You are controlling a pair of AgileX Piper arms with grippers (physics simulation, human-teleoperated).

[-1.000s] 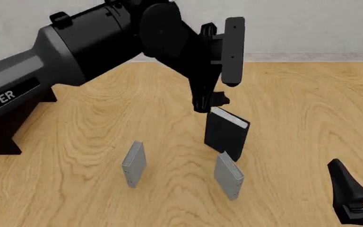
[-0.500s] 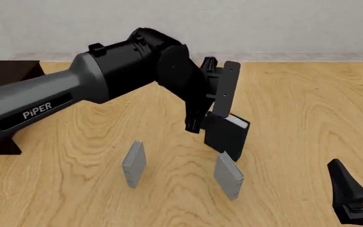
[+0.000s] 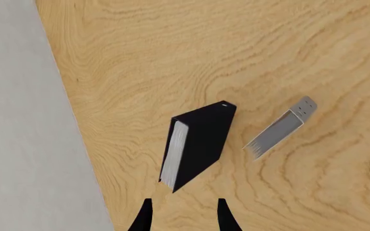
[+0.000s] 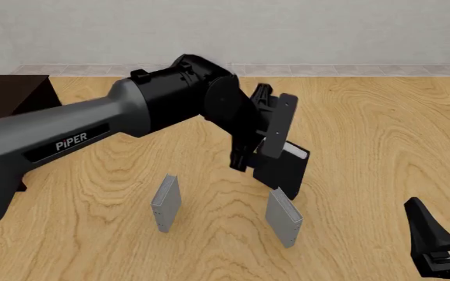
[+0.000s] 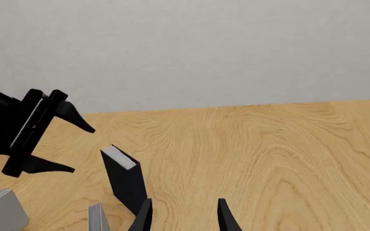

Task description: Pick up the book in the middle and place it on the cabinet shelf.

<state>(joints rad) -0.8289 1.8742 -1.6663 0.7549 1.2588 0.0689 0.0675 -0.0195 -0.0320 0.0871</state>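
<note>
The black book (image 4: 285,171) with white page edges stands upright mid-table, between and behind two thin grey books. It also shows in the left wrist view (image 3: 198,144) and the right wrist view (image 5: 124,178). My left gripper (image 4: 255,159) is open and empty, fingers pointing down just left of the book's top, which lies beyond its fingertips (image 3: 144,214). My right gripper (image 4: 444,215) is open and empty near the front right corner. The dark cabinet shelf (image 4: 10,93) stands at the far left, partly hidden by the left arm.
One grey book (image 4: 164,202) stands front left of the black book, another grey book (image 4: 283,216) directly in front of it. The second grey book also shows in the left wrist view (image 3: 281,130). A pale wall (image 4: 327,29) runs along the table's far edge.
My left arm has dropped and swung down toward the black book, bringing the open gripper to the book's top. The cabinet's top has come into view. The right gripper has not moved.
</note>
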